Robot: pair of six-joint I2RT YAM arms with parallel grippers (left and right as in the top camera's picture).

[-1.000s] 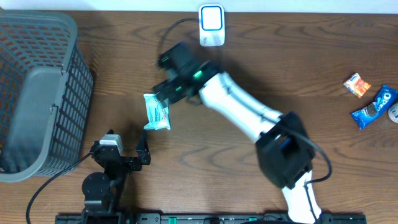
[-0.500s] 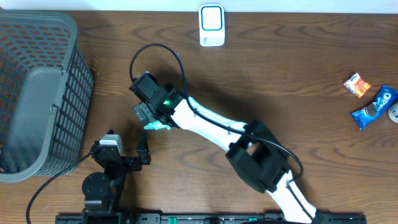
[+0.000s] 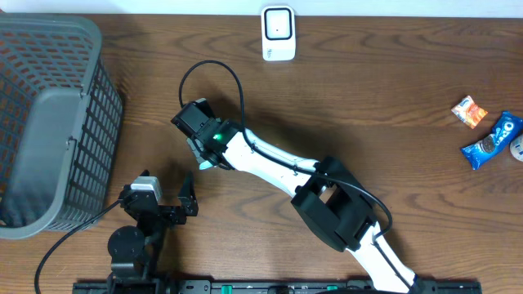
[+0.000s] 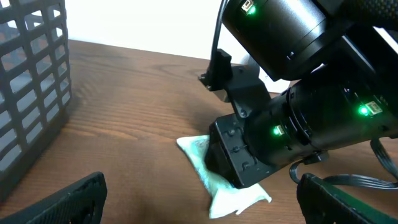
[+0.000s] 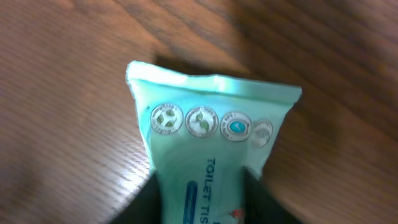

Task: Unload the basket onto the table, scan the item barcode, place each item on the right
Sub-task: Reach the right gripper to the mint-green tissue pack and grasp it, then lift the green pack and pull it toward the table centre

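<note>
Reaching across to the left-centre of the wooden table [image 3: 392,90], the right arm has its right gripper [image 5: 202,190] down on the tissue pack [image 5: 211,130], a pale green soft pkt printed w/ a row of round icons and "TOILET TIS…" in blue. Right wrist cam: dark fingers [image 5: 142,200] sit one each side of the pack's lower part, pressed against its edges, so the tool is pinching the pkt by its sides. Pack lies flat on the wood, crimped end pointing away from the fingers. Overhead, only a sliver of green shows under the wrist; the pkt is near the basket [image 3: 91,139], well apart from the scanner [image 3: 278,33], which stands at the table's far edge. Left wrist cam shows the same pack under the black gripper body, one crumpled corner sticking out toward the lens. The left gripper [image 4: 202,196] is near the front edge, just beside the pack, its two fingers spread wide w/ nothing btwn them. Far right of the table: a small orange snack pkt [image 3: 469,112] and a blue cookie pkt [image 3: 493,140], close together, well apart from both arms.
</note>
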